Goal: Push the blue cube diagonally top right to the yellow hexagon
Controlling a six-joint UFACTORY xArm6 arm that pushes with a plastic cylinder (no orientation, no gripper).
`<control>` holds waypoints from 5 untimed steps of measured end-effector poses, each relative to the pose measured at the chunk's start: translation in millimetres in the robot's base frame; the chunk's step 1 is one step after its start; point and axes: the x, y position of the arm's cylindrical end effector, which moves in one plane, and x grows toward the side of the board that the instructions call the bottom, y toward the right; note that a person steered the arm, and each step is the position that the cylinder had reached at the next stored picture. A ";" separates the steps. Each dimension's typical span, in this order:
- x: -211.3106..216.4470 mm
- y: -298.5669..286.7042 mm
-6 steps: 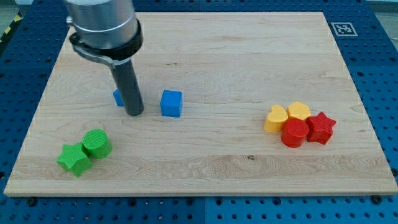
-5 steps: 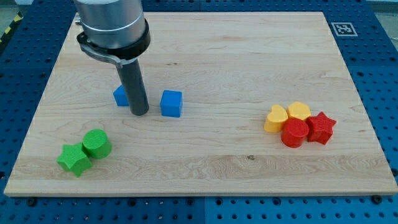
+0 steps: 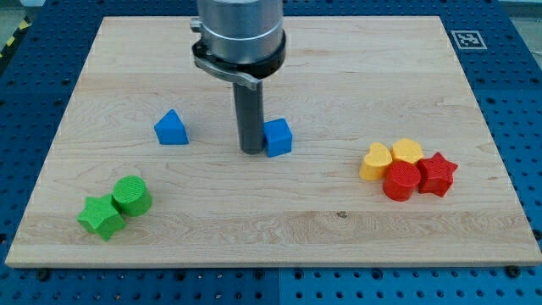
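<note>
Blue cube [image 3: 278, 137] sits mid-worktop [image 3: 339, 85] with my tip [image 3: 250, 151] touching its left side, well apart from the yellow hexagon [image 3: 407, 151] at the view's right, so most pushing remains; I have no jaws to report.

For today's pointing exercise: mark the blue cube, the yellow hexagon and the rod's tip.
blue cube [image 3: 278, 138]: camera view, on its front face.
yellow hexagon [image 3: 407, 151]: camera view, on its top face.
my tip [image 3: 251, 151]: camera view, at the rod's very end, against the cube's left side.
</note>
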 end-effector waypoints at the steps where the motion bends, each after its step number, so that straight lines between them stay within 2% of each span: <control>1: -0.3 24.8; 4: -47.7 86.0; 5: -47.8 117.5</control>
